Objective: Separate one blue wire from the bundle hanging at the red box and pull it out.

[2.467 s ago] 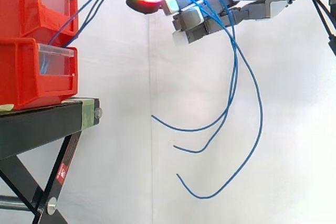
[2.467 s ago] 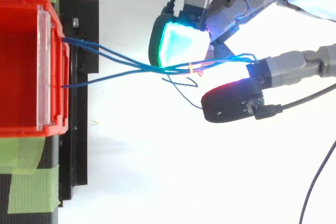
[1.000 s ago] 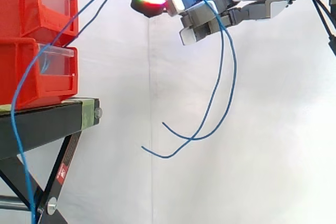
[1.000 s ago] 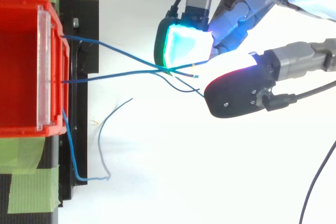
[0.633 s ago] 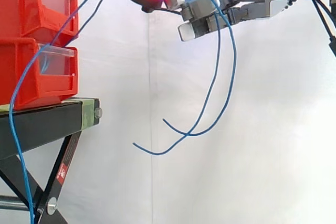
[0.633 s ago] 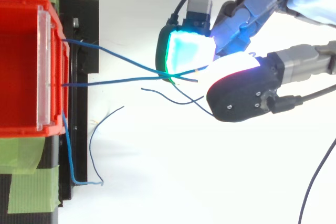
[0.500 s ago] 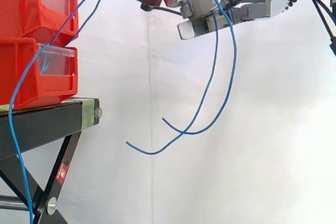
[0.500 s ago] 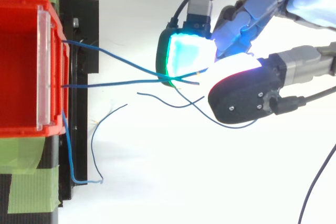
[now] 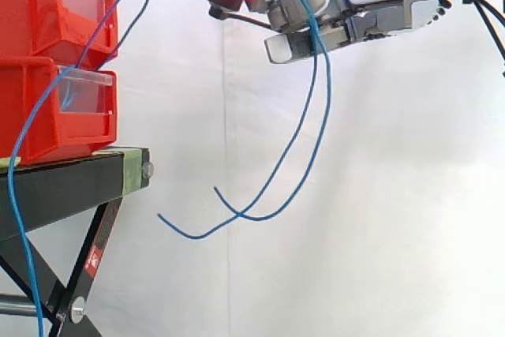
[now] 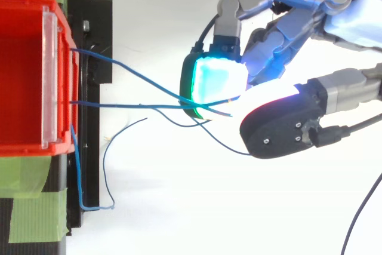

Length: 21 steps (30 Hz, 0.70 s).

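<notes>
Two red bins [image 9: 31, 108] sit stacked at the left on a black stand [image 9: 71, 183], each with a clear panel across its front. Strips of green tape [image 10: 36, 219] lie on the stand beside them. One slanted leg carries a small red sticker [image 9: 93, 259] with a white mark; its print is too small to read. A third blue wire [image 10: 77, 168] droops from the lower bin's front, falls past the stand's edge and ends loose in a curl just beside the stand, apart from the others. Two blue wires [image 10: 119, 105] leave the bin fronts, cross, and run rightward and upward to the hand [image 9: 371, 13], which reaches in high from the right. The wires are pinched between a cyan-green glowing fingertip [image 10: 218, 82] and the black-backed thumb [image 10: 280, 126], with the other fingers curled close behind. Past that grasp they drape over the fingers and hang in long arcs, their free ends swinging back toward the stand without touching it.
</notes>
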Available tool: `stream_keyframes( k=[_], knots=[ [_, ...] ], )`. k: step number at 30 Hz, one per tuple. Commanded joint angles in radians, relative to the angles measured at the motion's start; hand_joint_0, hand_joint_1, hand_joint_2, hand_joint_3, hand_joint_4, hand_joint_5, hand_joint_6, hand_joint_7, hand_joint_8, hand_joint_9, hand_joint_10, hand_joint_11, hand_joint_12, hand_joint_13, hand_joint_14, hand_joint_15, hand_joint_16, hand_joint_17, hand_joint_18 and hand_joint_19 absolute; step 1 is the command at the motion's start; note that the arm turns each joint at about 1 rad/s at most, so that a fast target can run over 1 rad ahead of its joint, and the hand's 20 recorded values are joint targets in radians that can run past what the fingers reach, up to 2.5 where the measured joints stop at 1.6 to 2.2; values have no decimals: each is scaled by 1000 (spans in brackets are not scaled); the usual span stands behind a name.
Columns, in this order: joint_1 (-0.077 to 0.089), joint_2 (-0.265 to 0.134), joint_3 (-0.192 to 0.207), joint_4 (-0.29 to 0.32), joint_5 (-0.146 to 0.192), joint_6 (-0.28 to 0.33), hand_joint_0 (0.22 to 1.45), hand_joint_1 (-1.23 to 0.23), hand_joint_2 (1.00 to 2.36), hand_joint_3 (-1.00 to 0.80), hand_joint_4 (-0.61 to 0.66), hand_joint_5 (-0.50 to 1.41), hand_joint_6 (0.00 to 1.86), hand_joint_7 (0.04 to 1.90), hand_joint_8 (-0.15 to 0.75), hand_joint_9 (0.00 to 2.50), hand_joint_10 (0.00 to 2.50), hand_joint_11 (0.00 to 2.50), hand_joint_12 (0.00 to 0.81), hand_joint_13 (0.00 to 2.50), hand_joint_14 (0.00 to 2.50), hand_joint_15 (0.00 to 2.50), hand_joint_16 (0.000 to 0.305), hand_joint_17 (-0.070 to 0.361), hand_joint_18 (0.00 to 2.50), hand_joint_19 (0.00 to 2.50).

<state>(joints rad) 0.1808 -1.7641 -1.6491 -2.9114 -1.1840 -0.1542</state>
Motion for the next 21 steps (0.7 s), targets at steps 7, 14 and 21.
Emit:
stream_keyframes(
  k=[7, 14, 21],
  knots=[
    [2, 0, 0, -3, 0, 1, 664, -932, 1029, -135, 214, -258, 793, 1104, 304, 514, 22, 1103, 366, 917, 0, 1842, 53, 118, 533, 890],
    [2, 0, 0, -2, 0, 1, 667, -950, 1028, -158, 220, -261, 792, 1113, 310, 458, 22, 1083, 373, 882, 0, 1835, 53, 118, 522, 898],
    [2, 0, 0, 0, -2, 1, 662, -988, 1024, -221, 220, -263, 779, 1131, 311, 410, 23, 1064, 368, 843, 3, 1815, 53, 119, 504, 890]
  ],
)
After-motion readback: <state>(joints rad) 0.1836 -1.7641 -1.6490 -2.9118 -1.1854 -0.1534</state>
